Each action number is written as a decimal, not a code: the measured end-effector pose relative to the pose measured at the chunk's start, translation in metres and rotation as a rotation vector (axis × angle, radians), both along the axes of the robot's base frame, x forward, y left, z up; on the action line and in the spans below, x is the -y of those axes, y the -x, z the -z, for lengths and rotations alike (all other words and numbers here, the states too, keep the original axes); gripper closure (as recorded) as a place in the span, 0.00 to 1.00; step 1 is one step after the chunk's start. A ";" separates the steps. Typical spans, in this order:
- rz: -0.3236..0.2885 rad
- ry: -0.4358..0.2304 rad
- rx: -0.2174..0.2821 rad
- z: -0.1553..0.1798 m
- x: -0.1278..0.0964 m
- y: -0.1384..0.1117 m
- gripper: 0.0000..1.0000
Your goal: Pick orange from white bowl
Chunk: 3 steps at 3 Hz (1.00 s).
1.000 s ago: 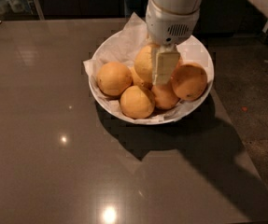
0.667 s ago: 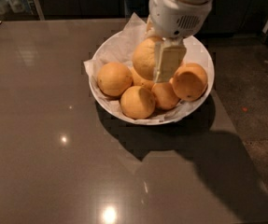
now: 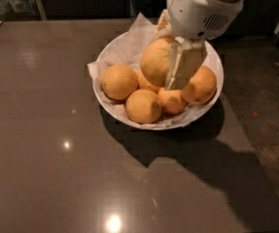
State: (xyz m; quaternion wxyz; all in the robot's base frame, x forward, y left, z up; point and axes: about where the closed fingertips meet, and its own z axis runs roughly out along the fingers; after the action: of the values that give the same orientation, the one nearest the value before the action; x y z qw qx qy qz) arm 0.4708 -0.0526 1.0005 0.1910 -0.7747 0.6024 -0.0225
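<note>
The white bowl [image 3: 111,100], lined with crinkled white paper, sits on the dark table and holds several smooth deep-orange fruits. My gripper [image 3: 165,62] hangs from the white arm above the bowl. It is shut on the orange [image 3: 154,62], the pale yellowish one, and holds it raised above the other fruits. One cream finger [image 3: 183,67] lies across the orange's right side; the other finger is hidden behind it.
Deep-orange fruits lie in the bowl at left [image 3: 119,81], front [image 3: 143,106], front middle [image 3: 172,101] and right [image 3: 200,85]. The glossy dark table [image 3: 56,169] stretches left and toward the front. Its right edge borders a dark floor [image 3: 270,106].
My gripper has risen with the orange in it, lifting it off the pile. The other fruits and the bowl stay where they were.
</note>
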 end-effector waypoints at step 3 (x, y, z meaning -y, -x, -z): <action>-0.025 -0.136 -0.011 -0.012 -0.023 0.068 1.00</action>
State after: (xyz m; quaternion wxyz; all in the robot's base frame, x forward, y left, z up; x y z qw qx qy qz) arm 0.4027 -0.0291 1.0121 0.2401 -0.7675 0.5939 0.0249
